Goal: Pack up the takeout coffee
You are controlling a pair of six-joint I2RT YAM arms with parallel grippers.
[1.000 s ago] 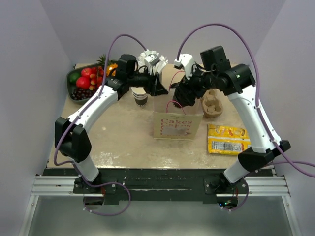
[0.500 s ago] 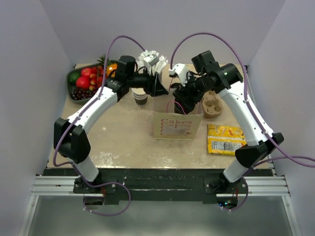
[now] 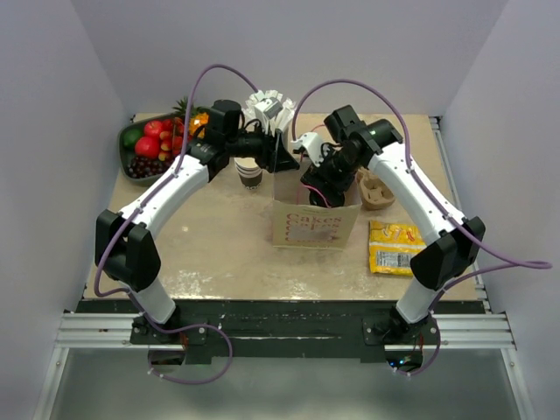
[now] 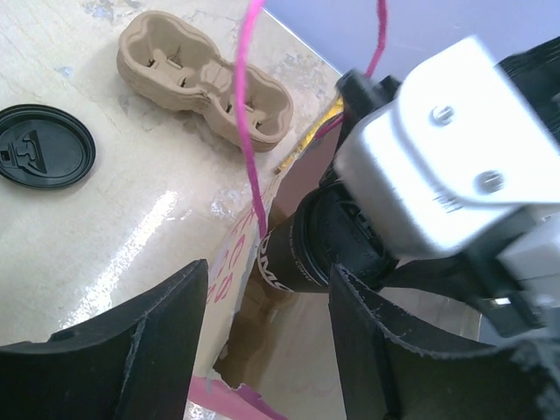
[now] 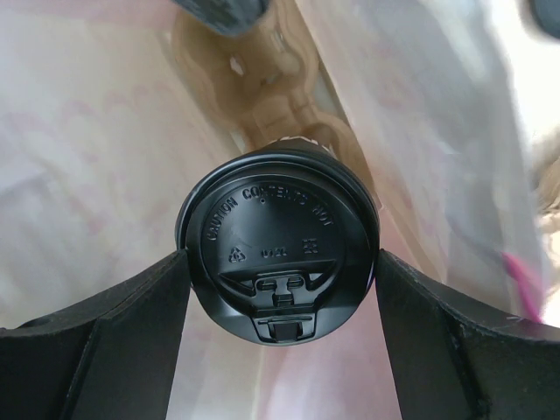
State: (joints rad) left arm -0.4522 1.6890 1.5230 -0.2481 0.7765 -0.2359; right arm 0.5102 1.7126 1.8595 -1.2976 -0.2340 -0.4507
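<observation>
The takeout coffee [image 5: 280, 236], a dark-brown cup with a black lid, is held between my right gripper's [image 5: 280, 262] fingers, which are shut on its sides. It hangs in the open mouth of the paper bag [image 3: 315, 226] printed "Cakes". The left wrist view shows the cup's side [image 4: 297, 258] just inside the bag's rim. In the top view my right gripper [image 3: 320, 182] covers the cup. My left gripper [image 4: 267, 273] is open and straddles the bag's back-left rim, at the bag's back corner in the top view [image 3: 282, 158].
A brown cardboard cup carrier [image 3: 376, 190] sits right of the bag, with a loose black lid [image 4: 39, 157] nearby. Another carrier shape shows below the cup [image 5: 262, 83]. A stack of lidless cups [image 3: 249, 172], a straw holder [image 3: 269, 107], a fruit bowl [image 3: 153, 144] and a yellow packet [image 3: 398, 248] surround the bag.
My right arm has moved down, bringing the coffee from above the bag into the bag's mouth. My left arm has stayed at the bag's rim.
</observation>
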